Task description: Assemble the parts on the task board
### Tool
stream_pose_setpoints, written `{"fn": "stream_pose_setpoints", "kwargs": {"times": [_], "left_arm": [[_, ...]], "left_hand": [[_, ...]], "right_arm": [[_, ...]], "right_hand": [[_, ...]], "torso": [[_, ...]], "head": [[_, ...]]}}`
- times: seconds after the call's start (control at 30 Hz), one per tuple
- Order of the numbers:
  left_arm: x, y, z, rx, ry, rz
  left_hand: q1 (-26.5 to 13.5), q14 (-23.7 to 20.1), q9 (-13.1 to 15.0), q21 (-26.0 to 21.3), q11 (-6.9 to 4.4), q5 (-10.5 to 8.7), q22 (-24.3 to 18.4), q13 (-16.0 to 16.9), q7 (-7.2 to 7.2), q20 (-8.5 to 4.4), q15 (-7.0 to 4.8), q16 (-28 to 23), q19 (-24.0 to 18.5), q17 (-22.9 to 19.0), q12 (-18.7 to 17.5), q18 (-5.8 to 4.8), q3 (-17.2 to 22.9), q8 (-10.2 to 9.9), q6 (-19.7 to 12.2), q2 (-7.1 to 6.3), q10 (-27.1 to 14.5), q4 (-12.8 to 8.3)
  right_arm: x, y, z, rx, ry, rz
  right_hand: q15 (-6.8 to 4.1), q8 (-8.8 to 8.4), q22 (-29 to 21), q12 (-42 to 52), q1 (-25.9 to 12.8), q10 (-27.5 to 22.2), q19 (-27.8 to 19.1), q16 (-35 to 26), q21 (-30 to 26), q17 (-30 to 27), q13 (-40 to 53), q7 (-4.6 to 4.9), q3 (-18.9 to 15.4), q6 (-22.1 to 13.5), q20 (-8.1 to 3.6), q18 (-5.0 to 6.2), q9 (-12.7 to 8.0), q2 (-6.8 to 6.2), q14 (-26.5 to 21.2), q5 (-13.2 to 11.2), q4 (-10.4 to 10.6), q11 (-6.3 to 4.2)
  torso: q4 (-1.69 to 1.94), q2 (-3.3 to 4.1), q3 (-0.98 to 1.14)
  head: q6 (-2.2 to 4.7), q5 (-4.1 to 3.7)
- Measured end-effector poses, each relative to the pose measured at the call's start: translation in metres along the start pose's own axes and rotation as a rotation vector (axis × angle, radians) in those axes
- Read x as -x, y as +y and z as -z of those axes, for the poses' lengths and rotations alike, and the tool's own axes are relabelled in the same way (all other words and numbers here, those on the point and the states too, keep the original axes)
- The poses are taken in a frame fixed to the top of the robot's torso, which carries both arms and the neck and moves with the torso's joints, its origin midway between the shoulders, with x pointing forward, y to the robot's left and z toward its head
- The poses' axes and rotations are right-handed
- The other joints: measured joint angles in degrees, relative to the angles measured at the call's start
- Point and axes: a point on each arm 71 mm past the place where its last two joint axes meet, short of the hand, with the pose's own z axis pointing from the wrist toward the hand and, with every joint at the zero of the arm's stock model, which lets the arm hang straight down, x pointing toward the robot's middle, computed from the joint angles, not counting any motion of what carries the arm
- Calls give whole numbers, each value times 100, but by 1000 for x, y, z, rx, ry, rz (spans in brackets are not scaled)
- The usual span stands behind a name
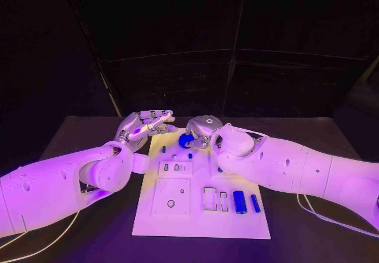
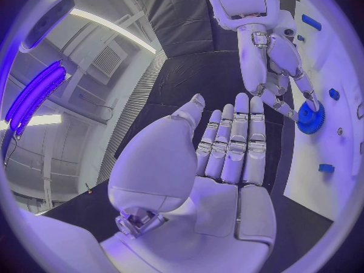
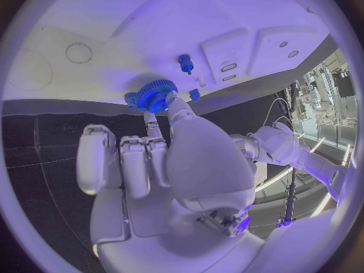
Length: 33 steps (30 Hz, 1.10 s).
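The right hand (image 1: 204,129) pinches the blue gear (image 3: 155,95) between its fingertips, at the 12 o'clock edge of the task board (image 1: 201,219). The left hand (image 1: 142,126) is just beside, toward 9 o'clock, its fingers straight, close together and holding nothing. Two blue cylinders (image 1: 246,202) lie on the board near 4 o'clock.
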Motion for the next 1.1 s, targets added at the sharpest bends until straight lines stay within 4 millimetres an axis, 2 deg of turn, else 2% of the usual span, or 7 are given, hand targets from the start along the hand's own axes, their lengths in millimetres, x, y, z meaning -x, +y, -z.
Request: {"fn": "stream_pose_setpoints", "kwargs": {"times": [0.2, 0.3, 0.47, 0.57, 0.67, 0.83, 1.1], "left_arm": [[0, 0, 0, 0, 0, 0], [0, 0, 0, 1, 0, 0], [1, 0, 0, 1, 0, 0], [1, 0, 0, 1, -1, 0], [1, 0, 0, 2, -1, 0], [1, 0, 0, 4, -2, -1], [1, 0, 0, 5, -2, -1]], "left_hand": [[0, 0, 0, 0, 0, 0, 0, 0, 0, 0, 0, 0, 0, 0, 0, 1, 0, 0, 0, 0, 0, 0], [0, 0, 0, 0, 0, 0, 0, 0, 0, 0, 0, 0, 0, -1, 0, 0, -1, 0, 0, 0, 0, -1], [23, 0, 0, 0, 0, 0, -7, 0, 0, 0, 0, -23, 0, 5, 0, 0, -16, 0, 0, 23, 0, -16], [23, 7, 0, -21, 0, 0, -8, 0, 0, 0, 7, -23, 0, 5, 0, 0, -16, 0, 0, 23, 0, -16], [23, 21, 0, -21, 0, 0, -7, 0, 0, 0, 21, -23, 0, 5, 0, 0, -16, 0, 0, 23, 0, -16], [23, 21, 0, -22, 0, 0, -13, 0, 0, 0, 21, -23, 0, 4, -27, 0, 0, -23, 0, 23, 0, -32], [23, 21, 0, -21, 0, 0, -12, 0, 0, 0, 21, -23, 0, 4, -28, 0, 0, -23, 0, 23, 0, -31]], "right_arm": [[-5, -4, -1, -15, 11, 6], [-6, -4, -1, -20, 17, 7], [-7, -2, -2, -19, 25, 5], [-7, -2, -2, -23, 39, 1], [-8, -3, -3, -27, 56, -5], [-11, -6, -3, -41, 90, -18], [-11, -10, -3, -58, 118, -42]], "right_hand": [[35, -209, -69, -208, -267, -1, -37, 0, 0, -1, 0, 91, -12, -292, 37, 0, 2, -114, 9, -541, 104, 44], [53, -283, -90, -241, -470, 11, -33, 0, 0, -1, 0, 135, -48, -396, 79, 0, -9, -155, 9, -667, 248, 73], [94, -284, -92, -251, -747, -10, -41, 0, 0, -1, 0, 156, -162, -444, 87, 0, -6, -171, 10, -578, 511, 94], [94, -300, -98, -251, -995, -10, -61, 0, 0, -1, 0, 113, -275, -488, 106, 0, 1, -110, 10, -302, 749, 94], [94, -318, -100, -251, -1244, -10, -61, 0, 0, -1, 0, 121, -445, -521, 106, 0, -3, -10, 10, -60, 949, 93], [94, -319, -98, -251, -1396, -10, -61, 0, 0, -1, 0, 116, -624, -527, 106, 0, 1, 132, 10, -50, 965, 93], [94, -334, -76, -251, -1499, 11, -61, 0, -1, -2, 0, 150, -800, -699, 106, 0, -2, 235, 10, -194, 964, 114]], "torso": [[-3, -1, 0], [-3, -1, 0], [-3, -1, 0], [-3, -1, 0], [-3, -1, 0], [-3, -1, 1], [-3, -1, 1]], "head": [[-2, 1], [-4, -1], [-4, -1], [-7, -2], [-13, -2], [-15, -2], [-16, -8]]}}
